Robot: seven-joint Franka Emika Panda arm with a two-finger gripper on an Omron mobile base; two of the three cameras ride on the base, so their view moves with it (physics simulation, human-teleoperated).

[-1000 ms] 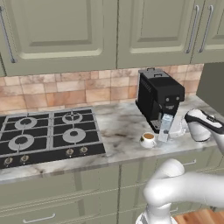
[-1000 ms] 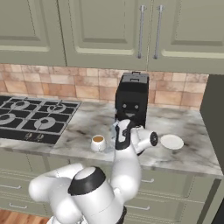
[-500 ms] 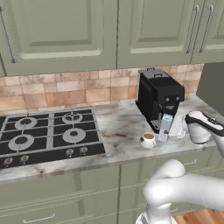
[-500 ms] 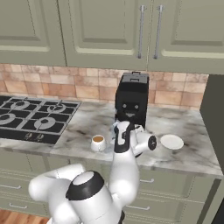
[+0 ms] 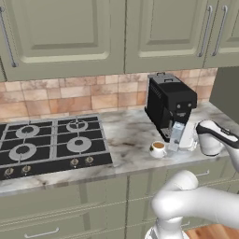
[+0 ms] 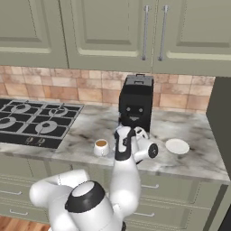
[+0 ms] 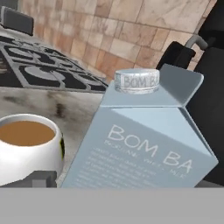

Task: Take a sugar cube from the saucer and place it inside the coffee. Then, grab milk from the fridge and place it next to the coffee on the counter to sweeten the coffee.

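The milk (image 5: 176, 136) stands beside the coffee (image 5: 158, 149); gripper state cannot be told; a careless retreat could topple it.

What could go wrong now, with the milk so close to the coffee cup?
1. The milk stands close beside the full coffee; a sideways nudge could bump the cup and spill it.
2. The coffee machine stands right behind the carton, so a push forward may knock the carton against it.

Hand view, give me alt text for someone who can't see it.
A pale blue milk carton with a round cap fills the foreground, standing on the marble counter beside a white cup of coffee. Behind are a black gas hob, a tiled wall and a black coffee machine.
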